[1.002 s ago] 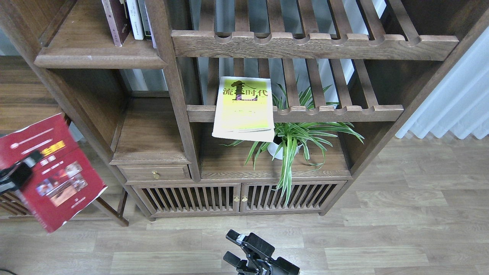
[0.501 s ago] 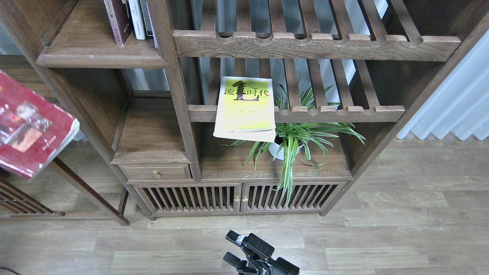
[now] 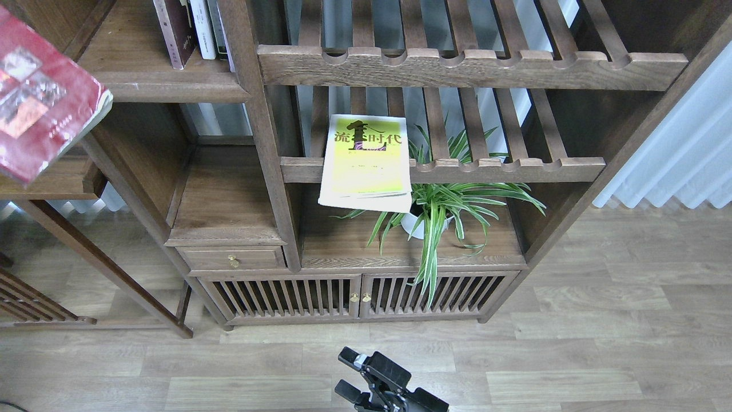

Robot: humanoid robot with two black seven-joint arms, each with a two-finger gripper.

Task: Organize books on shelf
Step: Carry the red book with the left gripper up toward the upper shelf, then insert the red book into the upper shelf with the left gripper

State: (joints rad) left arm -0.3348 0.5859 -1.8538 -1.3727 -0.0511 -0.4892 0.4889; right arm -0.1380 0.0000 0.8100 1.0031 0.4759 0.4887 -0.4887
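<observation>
The red book (image 3: pixel 40 97) with photos on its cover hangs tilted in the air at the top left, in front of the left end of the shelf (image 3: pixel 166 86). My left gripper is out of view past the left edge. The dark maroon book (image 3: pixel 174 31) stands upright on the shelf beside slim white books (image 3: pixel 201 28). The lime-yellow book (image 3: pixel 366 160) lies flat on the lower slatted rack (image 3: pixel 503 169), overhanging its front rail. My right gripper (image 3: pixel 353 375) is low at the bottom centre, open and empty, over the floor.
A spider plant in a white pot (image 3: pixel 420 223) stands under the lower rack, right of the yellow book. An upper slatted rack (image 3: pixel 469 66) spans the middle. A small drawer (image 3: pixel 231 258) and slatted cabinet doors (image 3: pixel 354 294) sit below. A white curtain (image 3: pixel 686 154) hangs at right.
The red book has risen from the lower left to the top left, level with the shelf. My left gripper, seen on it a second ago, has left the view. The right gripper has stayed put.
</observation>
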